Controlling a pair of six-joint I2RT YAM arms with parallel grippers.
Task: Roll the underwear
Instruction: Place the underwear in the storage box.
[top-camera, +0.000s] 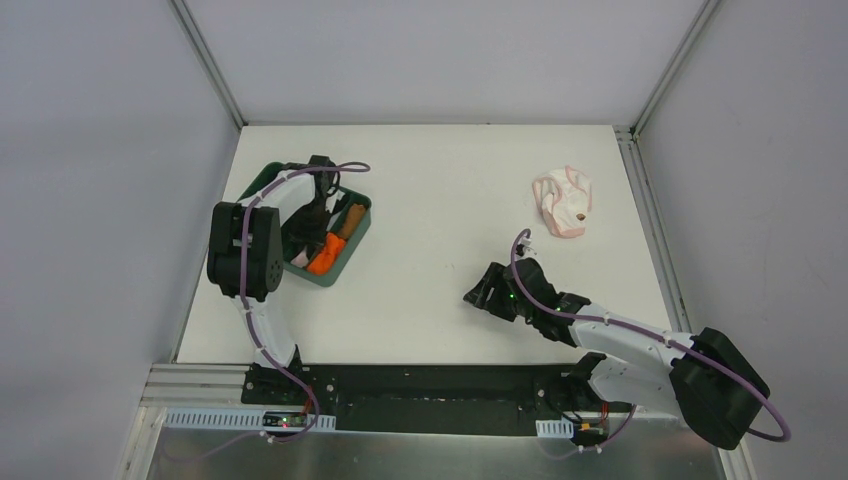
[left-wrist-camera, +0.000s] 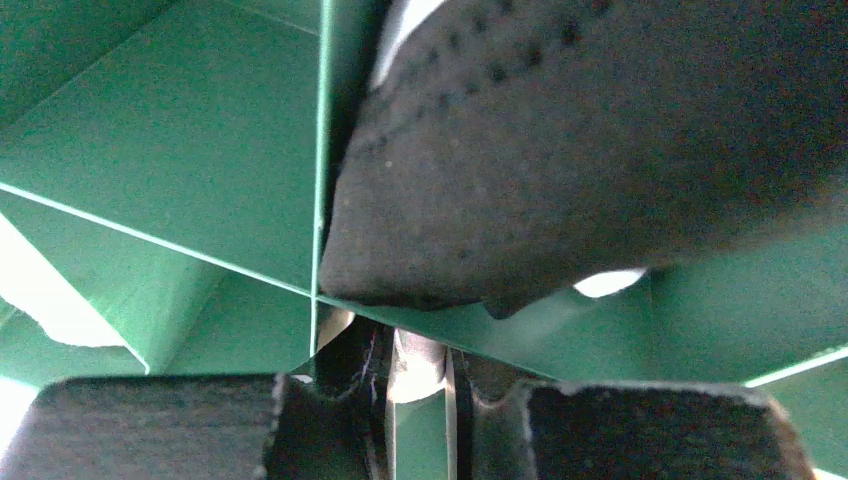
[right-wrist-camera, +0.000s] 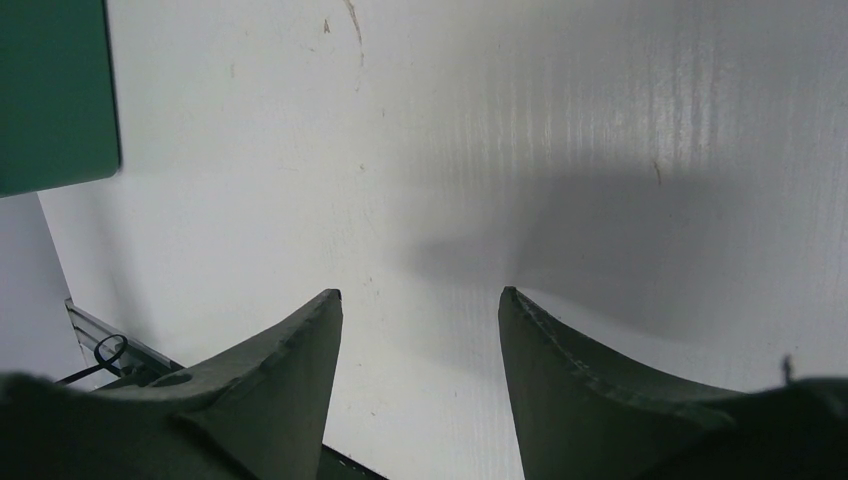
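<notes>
Top external view: table (top-camera: 440, 200), white. Underwear (top-camera: 562, 205), pale pink-white with pink edging, was found crumpled at 2 o'clock, well apart from both arms. Bin (top-camera: 352, 248), green, was sited at 9 o'clock, with orange cloth (top-camera: 322, 255) and brown cloth (top-camera: 350, 220) lodged in it. Left gripper (top-camera: 320, 212) was positioned inside the bin. In the left wrist view, dark cloth (left-wrist-camera: 600, 150) was seen just ahead of it, and its opening and hold could not be told. Right gripper (top-camera: 480, 293) was poised at 5 o'clock over bare table, jaws set well apart, nothing held.
</notes>
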